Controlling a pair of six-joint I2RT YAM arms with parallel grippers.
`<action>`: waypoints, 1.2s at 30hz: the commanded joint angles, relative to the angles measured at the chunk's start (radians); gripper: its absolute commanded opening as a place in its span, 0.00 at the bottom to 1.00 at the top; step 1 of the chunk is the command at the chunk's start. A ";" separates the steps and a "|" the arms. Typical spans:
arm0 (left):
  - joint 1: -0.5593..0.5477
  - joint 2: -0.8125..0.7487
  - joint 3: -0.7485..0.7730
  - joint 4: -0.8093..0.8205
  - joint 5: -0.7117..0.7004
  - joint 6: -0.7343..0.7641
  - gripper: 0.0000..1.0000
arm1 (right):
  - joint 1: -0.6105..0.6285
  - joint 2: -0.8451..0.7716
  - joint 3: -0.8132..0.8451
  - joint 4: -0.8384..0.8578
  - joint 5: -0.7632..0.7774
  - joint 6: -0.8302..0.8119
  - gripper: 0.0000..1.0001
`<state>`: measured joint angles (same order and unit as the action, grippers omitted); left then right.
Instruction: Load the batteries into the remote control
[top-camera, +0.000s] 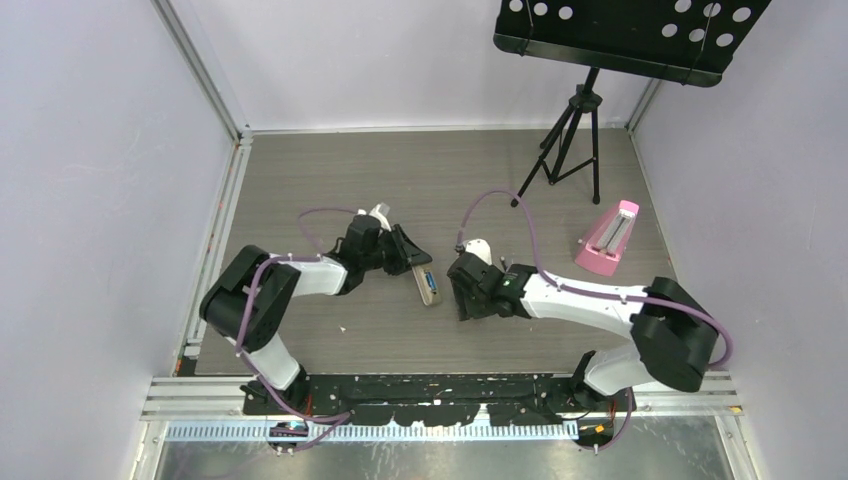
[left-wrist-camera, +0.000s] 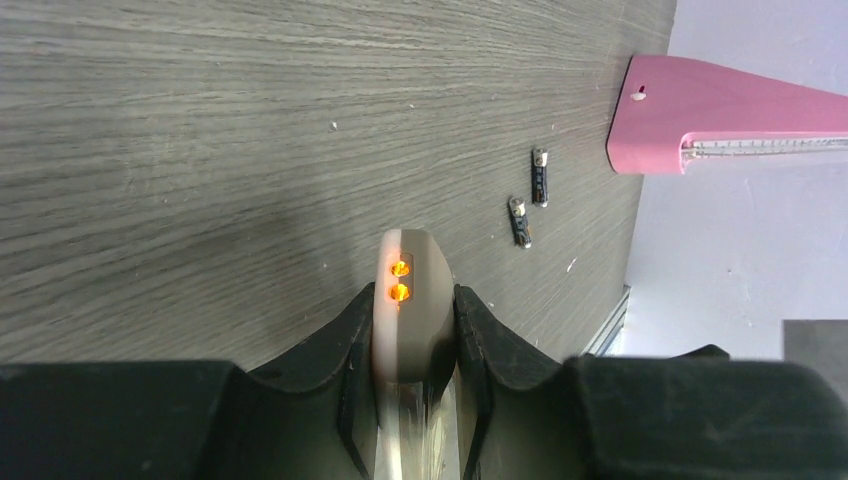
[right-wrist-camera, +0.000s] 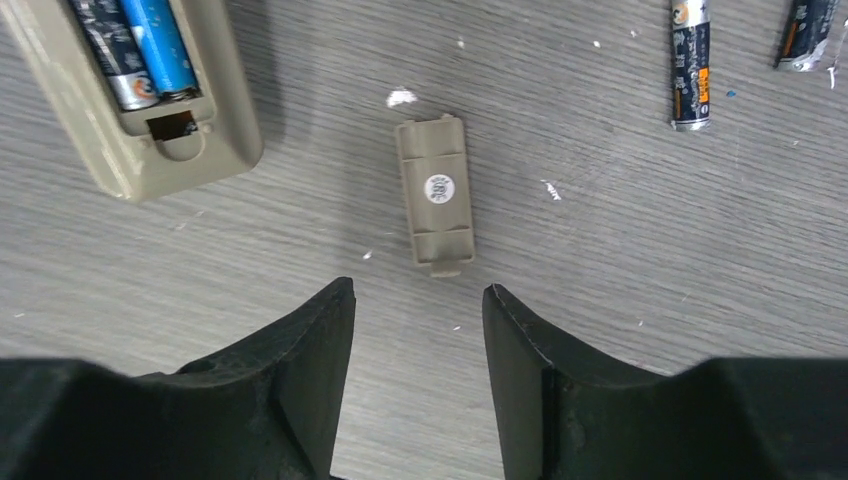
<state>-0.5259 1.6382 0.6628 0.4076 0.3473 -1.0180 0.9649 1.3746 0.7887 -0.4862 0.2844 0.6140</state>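
the right gripper (right-wrist-camera: 418, 290) hangs with jaws spread, to the right of the remote control (right-wrist-camera: 225, 120); just ahead, beside the remote's open end, lies the tan battery cover (right-wrist-camera: 435, 195), its long axis in line with the gap, nearer this arm; the left gripper (left-wrist-camera: 415, 296) pinches the remote's sides; two batteries (right-wrist-camera: 140, 45) fill its recess; spare batteries (right-wrist-camera: 690, 65) lie beyond.

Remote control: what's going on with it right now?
The left gripper is clamped on one end of the remote control, which lies open side up with two batteries already seated inside. The right gripper is open and empty, poised just short of the loose battery cover. Two spare batteries lie farther off.
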 joint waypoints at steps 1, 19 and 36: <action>-0.030 0.045 -0.026 0.207 -0.049 -0.057 0.06 | -0.025 0.053 0.028 0.028 -0.032 -0.025 0.52; -0.116 -0.047 -0.115 0.014 -0.337 -0.046 0.58 | -0.058 0.185 0.075 0.005 -0.035 -0.055 0.34; -0.146 -0.286 -0.091 -0.381 -0.545 0.040 0.73 | -0.058 0.213 0.109 -0.033 -0.002 -0.056 0.16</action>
<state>-0.6678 1.4193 0.5583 0.1394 -0.1188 -1.0321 0.9077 1.5757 0.8631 -0.5034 0.2531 0.5610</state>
